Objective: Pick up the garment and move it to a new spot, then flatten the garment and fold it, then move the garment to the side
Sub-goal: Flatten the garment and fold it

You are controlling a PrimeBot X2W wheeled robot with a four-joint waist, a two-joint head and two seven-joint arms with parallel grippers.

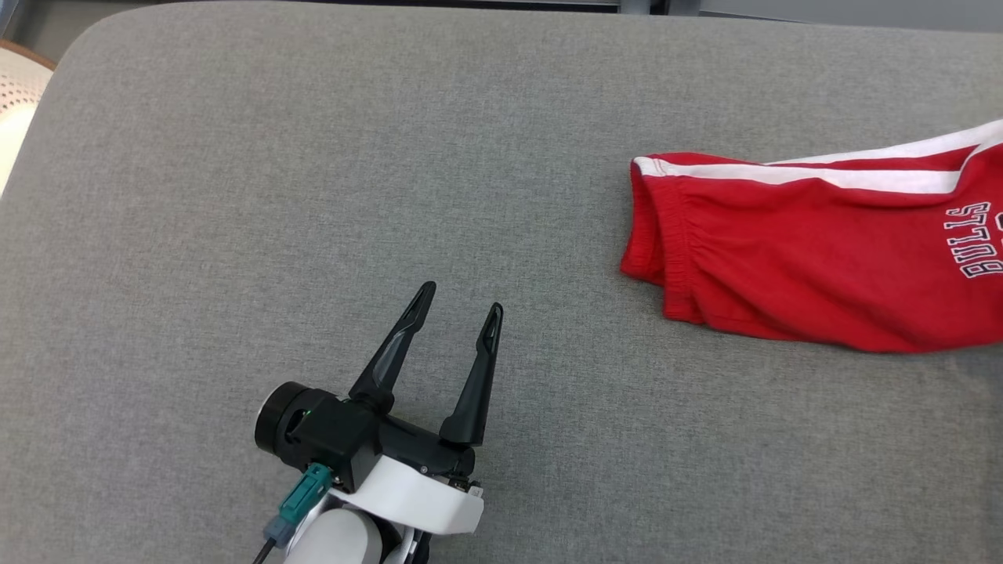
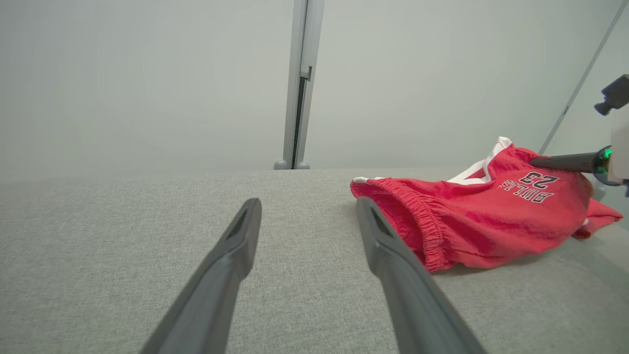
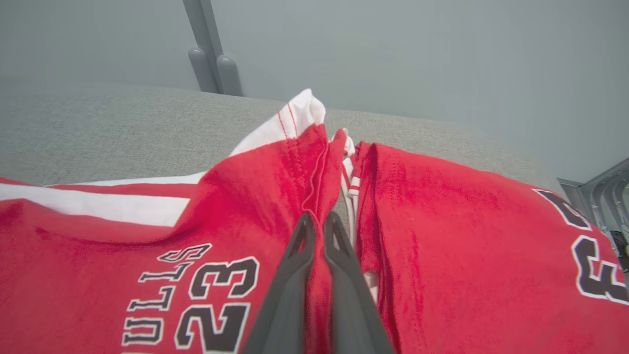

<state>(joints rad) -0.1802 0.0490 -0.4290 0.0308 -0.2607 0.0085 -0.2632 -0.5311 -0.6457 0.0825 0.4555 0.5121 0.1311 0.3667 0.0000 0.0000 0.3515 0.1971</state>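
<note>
the left gripper (image 1: 461,298) has two long black fingers (image 1: 392,352), thin at the tips, each with a slot cut in it. behind them is a black blocky body (image 1: 337,439) with a round end and a tiny green light (image 1: 308,413). a white shell (image 1: 415,501) covers the wrist. a teal plug (image 1: 302,493) with a dark cable (image 1: 260,554) joins it.

Red garment (image 1: 823,251) with white stripe; rumpled on grey surface (image 1: 313,196)
</note>
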